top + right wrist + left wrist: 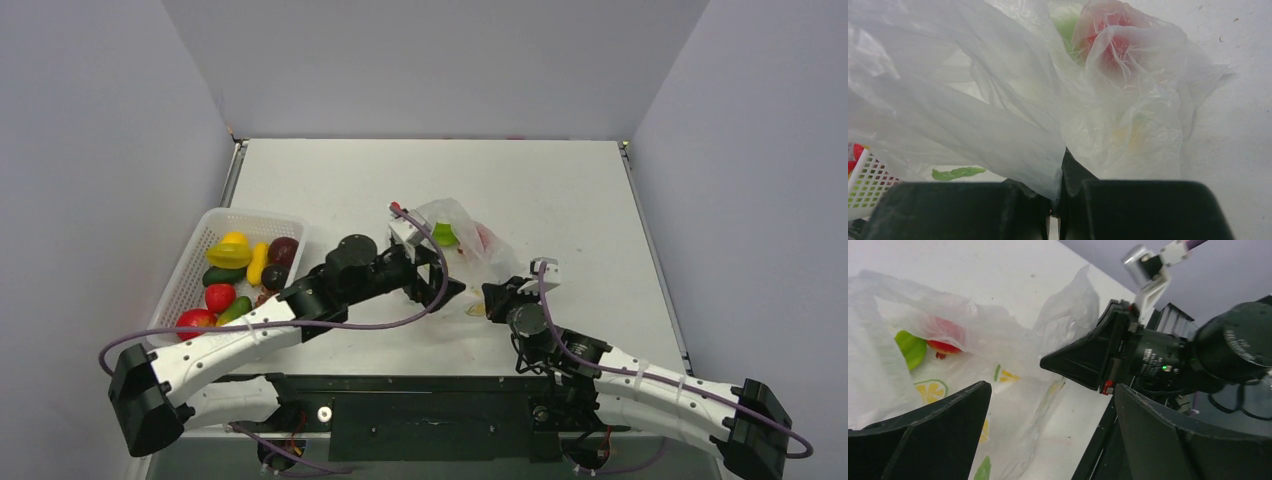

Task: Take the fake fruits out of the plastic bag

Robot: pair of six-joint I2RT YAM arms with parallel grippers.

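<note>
Plastic bag [998, 100] film sits pinched in the right pincer [1055, 199]. Its two black fingers [963, 210] are drawn together with only a sliver between them, and a fold of the clear film runs down into that sliver. Just beyond those fingers the plastic bag bulges up in crinkled folds. Through it show a red fruit [1118, 45] and, to its left, a green fruit [1065, 22], both blurred by the layers of film. A printed green leaf [958, 173] shows low on the film. A corner of the white lattice basket [865, 186] peeks in at the lower left edge of that view.

The left pincer [1052, 390] is spread wide and faces the near side of the bag, with one black finger of the right pincer across from it at the bag's edge. I cannot tell whether the left fingers touch the film. In the left wrist view the green fruit and the red fruit lie close side by side inside the bag, above printed lime slices [930, 390].

From above, the bag lies crumpled near the middle of the white bench [560, 180], between the two pincers. Well to the left, the basket rests near the bench's left edge. It holds more fake fruits [257, 262] in yellow, dark maroon, green and red, lying loose together.
</note>
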